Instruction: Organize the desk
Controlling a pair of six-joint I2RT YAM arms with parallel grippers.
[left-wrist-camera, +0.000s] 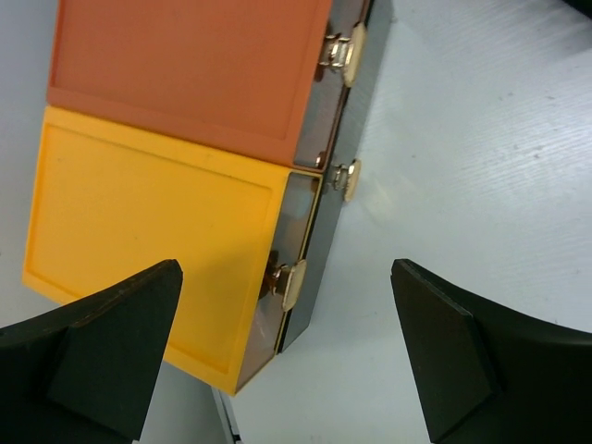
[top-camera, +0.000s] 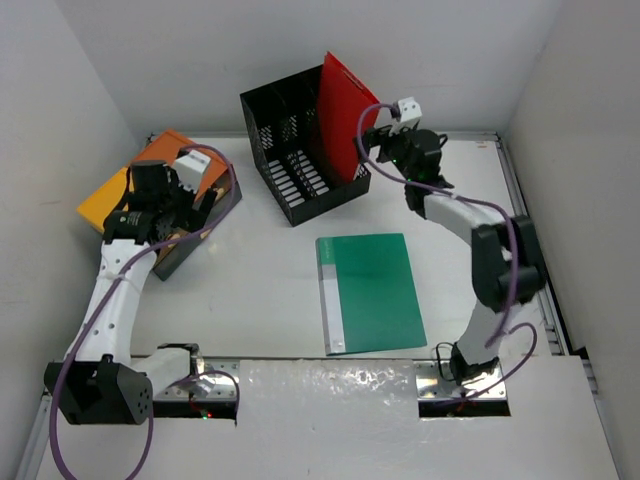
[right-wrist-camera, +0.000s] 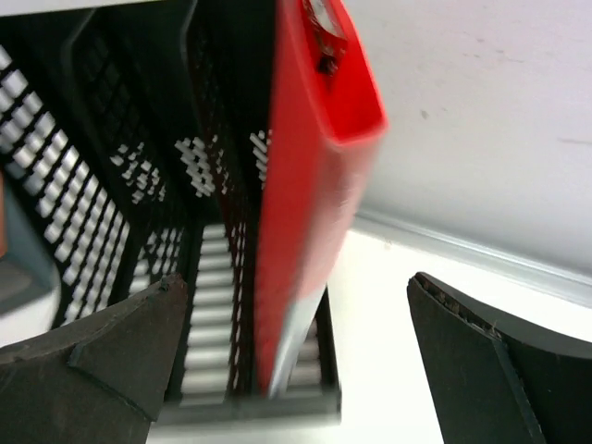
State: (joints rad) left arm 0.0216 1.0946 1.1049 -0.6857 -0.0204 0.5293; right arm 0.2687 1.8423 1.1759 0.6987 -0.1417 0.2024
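The white desk fills the middle of the overhead view, with metal rails along its edges. A green folder lies flat on it, just right of centre. At the upper middle stands a black mesh rack with a red folder upright in its right-hand slot, sticking well above the rim and a little tilted.

The right gripper hangs beside that red folder with its jaws spread wide and nothing in them; in its own camera the folder shows between the fingers, touching neither.

At the upper left sits an orange and yellow drawer box with brass knobs on its dark front. The left gripper hovers over that front, jaws also wide apart and empty.
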